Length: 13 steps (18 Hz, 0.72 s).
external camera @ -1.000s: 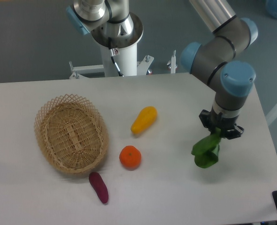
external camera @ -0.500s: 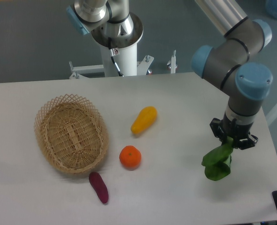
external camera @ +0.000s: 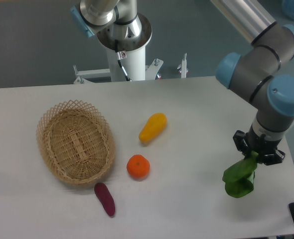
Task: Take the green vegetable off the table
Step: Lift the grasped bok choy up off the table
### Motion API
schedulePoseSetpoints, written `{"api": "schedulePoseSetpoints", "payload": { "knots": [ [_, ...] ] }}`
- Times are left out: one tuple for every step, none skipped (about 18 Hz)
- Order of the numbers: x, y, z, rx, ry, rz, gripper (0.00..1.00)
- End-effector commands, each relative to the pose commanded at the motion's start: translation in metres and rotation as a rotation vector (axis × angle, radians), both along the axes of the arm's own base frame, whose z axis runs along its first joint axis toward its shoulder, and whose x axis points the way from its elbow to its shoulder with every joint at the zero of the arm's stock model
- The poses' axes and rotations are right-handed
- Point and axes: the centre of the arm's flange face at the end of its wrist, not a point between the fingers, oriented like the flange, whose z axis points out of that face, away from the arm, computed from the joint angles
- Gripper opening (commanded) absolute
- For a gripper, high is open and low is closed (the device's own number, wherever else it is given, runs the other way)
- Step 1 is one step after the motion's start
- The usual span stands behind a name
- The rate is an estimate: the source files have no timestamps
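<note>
Tool (external camera: 257, 154) is pinching the green vegetable (external camera: 239, 178) at its upper stalk end; the leaves hang limp below the fingers, over the right part of the tabletop (external camera: 187, 209) near its right edge. The lowest leaf is clear of the surface.

My read: the pick is essentially made, and the job now is a clean sideways carry. Go mostly sideways to the right, slow, no swing. The grip is on a floppy part, so a jerk could let it slide out. Hold clamping force constant.

Pose: wrist pointing straight down, forearm coming in from upper right, elbow joint high above the tabletop. Basket (external camera: 75, 142), yellow fruit (external camera: 152, 127), orange (external camera: 138, 167) and purple piece (external camera: 105, 199) sit well apart to the left, no collision concern.
</note>
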Motion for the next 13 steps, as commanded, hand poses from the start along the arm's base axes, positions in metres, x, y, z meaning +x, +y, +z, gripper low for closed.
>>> {"api": "schedulePoseSetpoints", "payload": {
  "knots": [
    [-0.002,0.000,0.004,0.003,0.007,0.001,0.23],
    [-0.004,0.001,0.009,0.007,0.015,0.001,0.23],
    [-0.006,0.002,0.009,0.009,0.018,0.001,0.23],
    [-0.010,0.002,0.009,0.009,0.019,0.003,0.23],
    [-0.012,0.002,0.010,0.007,0.014,0.005,0.23],
    [-0.012,0.002,0.010,0.005,0.010,0.005,0.23],
    [-0.014,0.003,0.007,0.003,0.006,0.005,0.23],
    [-0.014,0.003,0.006,0.003,0.006,0.005,0.23],
    [-0.014,0.003,0.006,0.001,0.005,0.005,0.23],
    [-0.014,0.003,0.006,0.001,0.005,0.005,0.23],
    [-0.014,0.003,0.006,0.001,0.006,0.005,0.23],
    [-0.014,0.003,0.005,0.002,0.004,0.005,0.23],
    [-0.014,0.003,0.005,0.002,0.004,0.005,0.23]
  ]
}}
